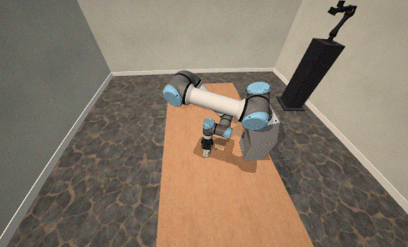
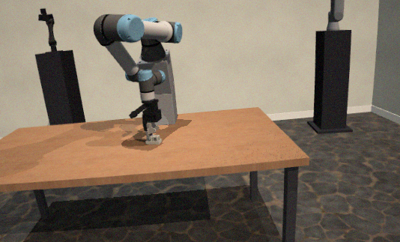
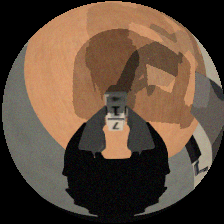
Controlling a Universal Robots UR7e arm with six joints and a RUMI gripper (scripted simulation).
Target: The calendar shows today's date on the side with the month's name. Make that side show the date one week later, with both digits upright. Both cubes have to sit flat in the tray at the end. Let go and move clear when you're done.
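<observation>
The small pale calendar tray (image 1: 205, 155) (image 2: 153, 142) stands on the table below my gripper, with pale block shapes in it. In the wrist view a cube (image 3: 116, 123) shows a light face with a dark mark like a 7, and darker shaded faces with marks lie just beyond it. My gripper (image 3: 115, 106) (image 2: 150, 132) points down at the tray, its two grey fingertips close against both sides of a cube; it looks shut on that cube, low at the tray. The month side and the full date are too small or hidden to read.
The wooden table (image 1: 191, 198) (image 2: 225, 141) carries the tray. The arm's grey pedestal (image 1: 260, 142) (image 2: 170, 100) stands near the table's edge. Black stands (image 1: 313, 73) (image 2: 333, 78) with other arms are away from the table.
</observation>
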